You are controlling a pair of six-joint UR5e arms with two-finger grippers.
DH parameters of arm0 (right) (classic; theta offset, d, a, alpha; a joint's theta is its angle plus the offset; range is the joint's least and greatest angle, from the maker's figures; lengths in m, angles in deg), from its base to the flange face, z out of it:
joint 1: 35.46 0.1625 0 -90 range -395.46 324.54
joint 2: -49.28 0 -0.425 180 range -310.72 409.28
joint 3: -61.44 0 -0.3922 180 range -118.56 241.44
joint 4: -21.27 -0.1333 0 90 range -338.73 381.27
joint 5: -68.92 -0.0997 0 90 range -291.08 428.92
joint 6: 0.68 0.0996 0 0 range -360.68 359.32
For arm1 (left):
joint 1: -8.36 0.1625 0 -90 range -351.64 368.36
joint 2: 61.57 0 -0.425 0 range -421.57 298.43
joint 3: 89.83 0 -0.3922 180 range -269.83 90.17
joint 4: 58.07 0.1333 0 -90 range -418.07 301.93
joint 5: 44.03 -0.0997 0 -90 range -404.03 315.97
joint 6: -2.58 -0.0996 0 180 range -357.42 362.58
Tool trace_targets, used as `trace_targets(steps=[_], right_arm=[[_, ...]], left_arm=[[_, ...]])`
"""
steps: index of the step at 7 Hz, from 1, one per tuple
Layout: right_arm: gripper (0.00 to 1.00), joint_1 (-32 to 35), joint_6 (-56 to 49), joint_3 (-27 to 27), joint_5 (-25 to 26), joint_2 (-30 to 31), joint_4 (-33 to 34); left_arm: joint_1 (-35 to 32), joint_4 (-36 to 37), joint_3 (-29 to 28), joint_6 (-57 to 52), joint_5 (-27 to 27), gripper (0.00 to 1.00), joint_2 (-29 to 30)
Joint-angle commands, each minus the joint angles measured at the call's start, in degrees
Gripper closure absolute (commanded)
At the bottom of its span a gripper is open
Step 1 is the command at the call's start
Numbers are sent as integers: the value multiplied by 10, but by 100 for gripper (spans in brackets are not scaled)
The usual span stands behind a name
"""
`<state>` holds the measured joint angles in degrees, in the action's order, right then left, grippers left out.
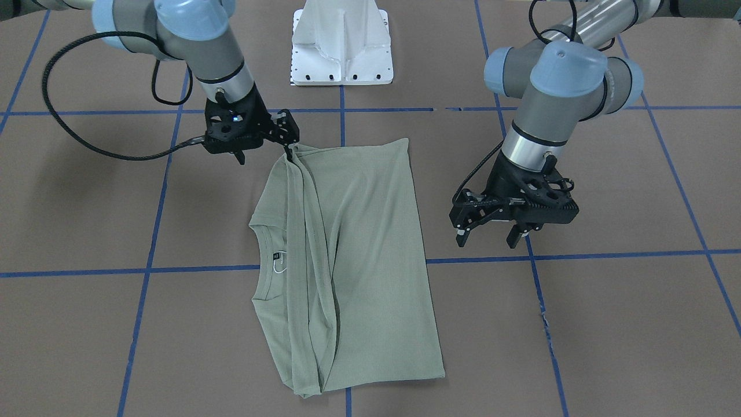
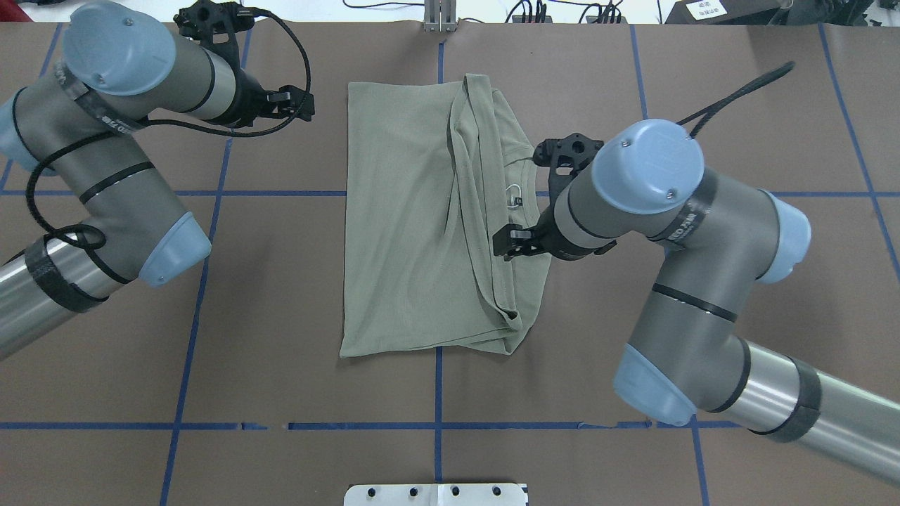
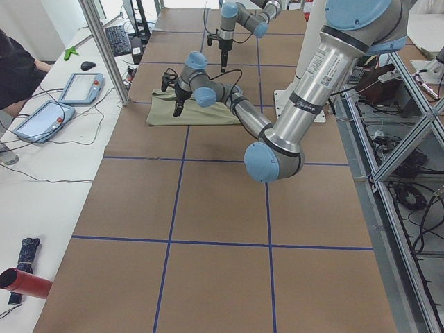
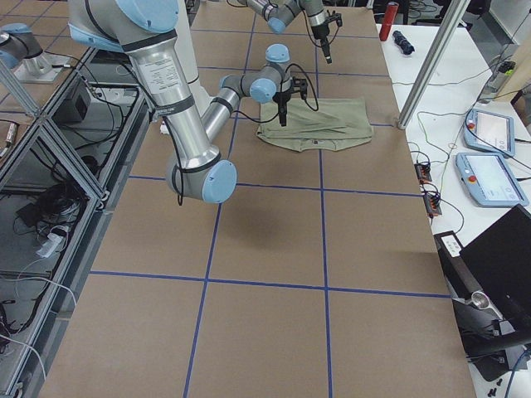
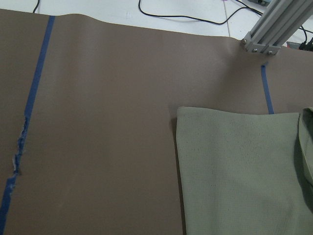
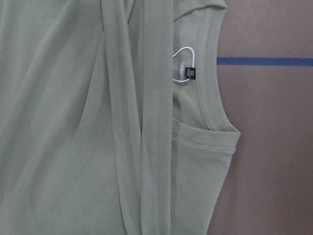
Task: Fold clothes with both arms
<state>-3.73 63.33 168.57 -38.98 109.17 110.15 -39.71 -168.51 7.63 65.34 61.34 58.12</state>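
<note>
The sage-green shirt (image 1: 370, 249) lies folded lengthwise on the brown table, and a long sleeve strip runs along its collar side. It also shows in the overhead view (image 2: 401, 232) and in both wrist views (image 5: 234, 171) (image 6: 58, 122). Its black neck label (image 6: 191, 73) and white string loop sit inside the collar. My right gripper (image 1: 288, 149) is open and empty above the shirt's collar side. My left gripper (image 1: 487, 234) is open and empty above bare table beside the shirt's other long edge (image 2: 302, 104).
The white pedestal base (image 1: 341, 46) stands at the robot side of the table. Blue tape lines grid the brown surface. An aluminium post (image 5: 274, 24) rises at the far table edge. Tablets (image 3: 80, 87) and cables lie on the operators' white table.
</note>
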Motion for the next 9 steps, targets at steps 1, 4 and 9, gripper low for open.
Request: trace_targets(steps=[1, 4, 9], right_arm=[[0, -52, -79, -51, 43, -22, 0], [0, -76, -91, -98, 61, -38, -28], [58, -77, -136, -145, 81, -65, -42]], left_arm=[[0, 9, 36, -2, 9, 0, -27], [1, 8, 37, 2, 9, 0, -32], [3, 8, 31, 4, 9, 0, -32]])
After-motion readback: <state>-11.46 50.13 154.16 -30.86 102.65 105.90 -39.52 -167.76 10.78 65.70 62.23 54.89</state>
